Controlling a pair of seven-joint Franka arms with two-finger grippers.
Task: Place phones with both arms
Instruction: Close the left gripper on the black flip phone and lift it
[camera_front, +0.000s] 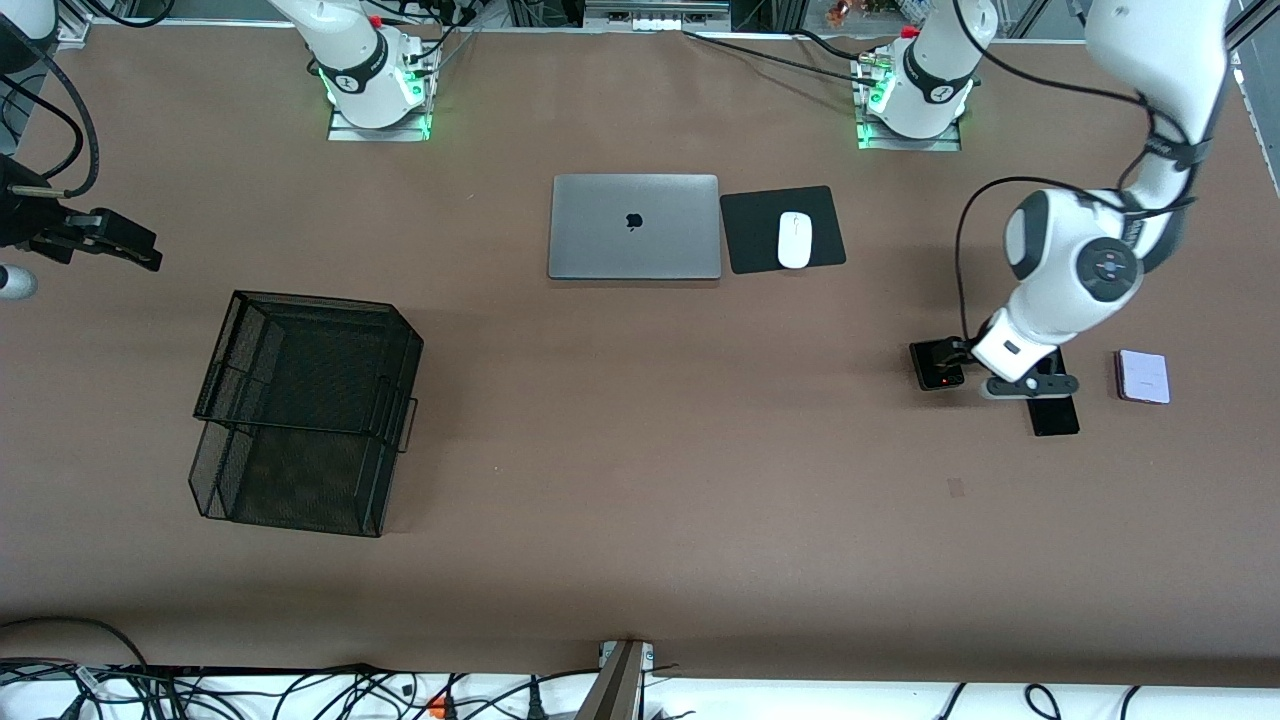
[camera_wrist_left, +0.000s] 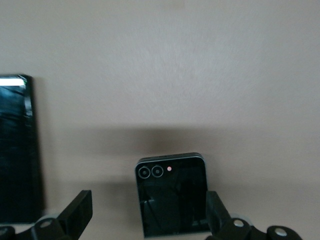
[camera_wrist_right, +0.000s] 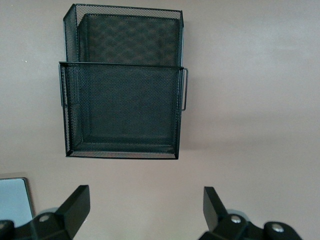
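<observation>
Over the small squarish black phone (camera_front: 936, 364) hangs my left gripper (camera_wrist_left: 145, 212), fingers spread wide with nothing between them. In the left wrist view the phone lies flat but off-centre below the gap, toward the right finger, and its width fits between the two fingers, so the coming move looks to me like a small sideways shift, then a descent and squeeze across its short side. The long slim black phone (camera_front: 1054, 408) lies just beside the squarish one, toward the left arm's end of the table, long axis running toward the front camera and partly hidden under the wrist. The pale lilac-white phone (camera_front: 1142, 376) lies past it, nearer that same end.

The left arm is clearly the closer one to all three. My right gripper (camera_wrist_right: 145, 212) waits spread and empty well away toward the right arm's end, looking down on the black mesh tray (camera_front: 300, 400), which stands far from the squarish phone.

The brown table (camera_front: 640, 520) is bare around that phone; the slim phone is the only close neighbour. Laptop (camera_front: 634, 226) and mouse (camera_front: 794, 239) sit farther from the camera.
</observation>
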